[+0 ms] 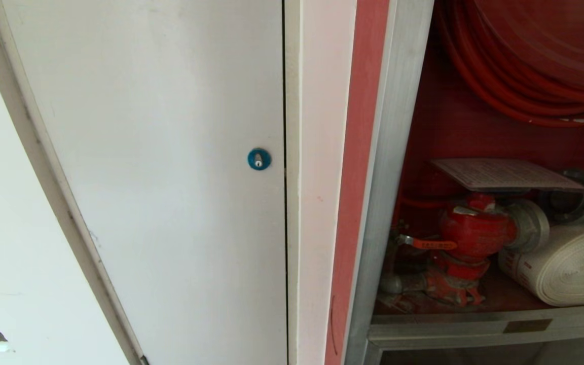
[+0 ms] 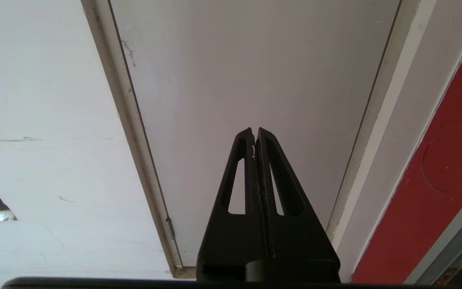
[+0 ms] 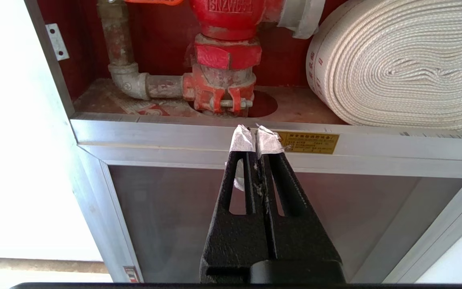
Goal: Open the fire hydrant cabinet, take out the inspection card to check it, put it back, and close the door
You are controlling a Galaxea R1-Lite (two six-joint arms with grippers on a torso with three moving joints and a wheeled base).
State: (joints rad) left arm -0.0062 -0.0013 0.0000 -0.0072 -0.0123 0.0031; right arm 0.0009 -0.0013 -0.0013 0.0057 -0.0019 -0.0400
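Both grippers sit pressed shut with nothing between their fingers, and neither shows in my head view. My right gripper (image 3: pixel 256 129), its fingertips wrapped in white tape, points at the silver lower rail of the fire hydrant cabinet (image 3: pixel 175 138), without touching it as far as I can tell. Just beyond those tips a small brass nameplate (image 3: pixel 308 142) is fixed to the rail. Past the rail, straight ahead of the gripper, the red valve (image 3: pixel 225 52) stands on the red cabinet floor, joined to a grey elbow pipe (image 3: pixel 124 72) on one side, with the white rolled hose (image 3: pixel 399 64) on the other. Beneath the gripper lies a dark glass panel (image 3: pixel 183 216) in a silver frame.

My left gripper (image 2: pixel 255 130) faces a plain white panel (image 2: pixel 255 72), well short of it; farther off to one side runs a red strip (image 2: pixel 427 192) of the cabinet's edge.

From the head view I see the cabinet standing open: the inspection card (image 1: pixel 505 175) rests flat on top of the valve (image 1: pixel 474 233), under the coiled red hose reel (image 1: pixel 530 61). On the white panel a blue round lock (image 1: pixel 259 159) is set near its edge.
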